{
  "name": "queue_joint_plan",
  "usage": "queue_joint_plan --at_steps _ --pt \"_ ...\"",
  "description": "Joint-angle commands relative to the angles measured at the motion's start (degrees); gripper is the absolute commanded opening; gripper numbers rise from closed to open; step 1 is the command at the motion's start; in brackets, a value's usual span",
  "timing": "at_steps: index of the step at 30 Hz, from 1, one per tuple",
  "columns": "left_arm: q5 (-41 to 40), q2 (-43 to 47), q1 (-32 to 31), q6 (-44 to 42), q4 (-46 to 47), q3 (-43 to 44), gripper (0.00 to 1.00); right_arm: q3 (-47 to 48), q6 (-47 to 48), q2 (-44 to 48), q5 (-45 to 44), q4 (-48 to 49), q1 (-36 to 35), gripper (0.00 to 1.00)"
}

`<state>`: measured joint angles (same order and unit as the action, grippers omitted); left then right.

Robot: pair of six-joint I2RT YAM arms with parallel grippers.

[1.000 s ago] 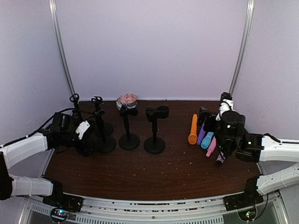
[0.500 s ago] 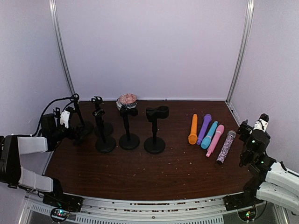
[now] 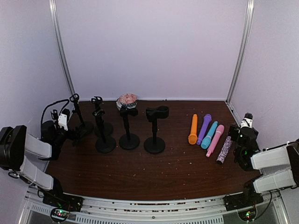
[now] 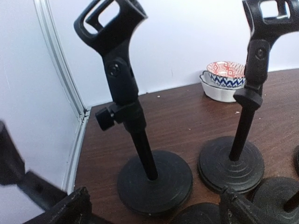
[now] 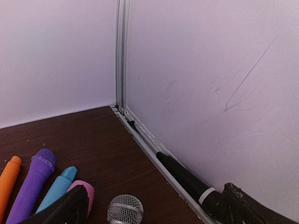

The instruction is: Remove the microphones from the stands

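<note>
Sparkly mic lies flat on tabletop, off the empty stands, head low betw. right gripper's released jaws, ungripped, long axis approx. parallel to their reach, so right arm's nearer; left gripper jaws also released.

Black stand beside another stand, bowls behind.

Even soft overhead light, dim dark tabletop, wrist-cam foregrounds blurry
</note>
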<state>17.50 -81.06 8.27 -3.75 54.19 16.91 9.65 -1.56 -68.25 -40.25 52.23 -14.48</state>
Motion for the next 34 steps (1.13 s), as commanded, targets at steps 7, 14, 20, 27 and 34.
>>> queue_joint_plan --at_steps 7,14,20,27,34 --pt "-0.3 -0.9 0.4 1.0 8.2 -1.1 0.98 3.1 -1.0 -9.5 17.6 12.6 6.6 1.00" --pt "-0.3 -1.0 0.4 1.2 8.4 -1.1 0.98 3.5 -1.1 -9.8 20.1 13.1 8.1 1.00" --pt "-0.3 -1.0 0.4 1.3 8.5 -1.1 0.98 3.5 -1.1 -9.8 20.1 13.2 8.1 1.00" --pt "-0.3 -1.0 0.4 1.2 8.5 -1.1 0.98 3.5 -1.1 -9.8 20.1 13.1 8.1 1.00" --pt "-2.5 -0.8 -0.8 0.3 6.5 0.9 0.98 3.4 -1.1 -9.8 20.1 13.1 8.1 1.00"
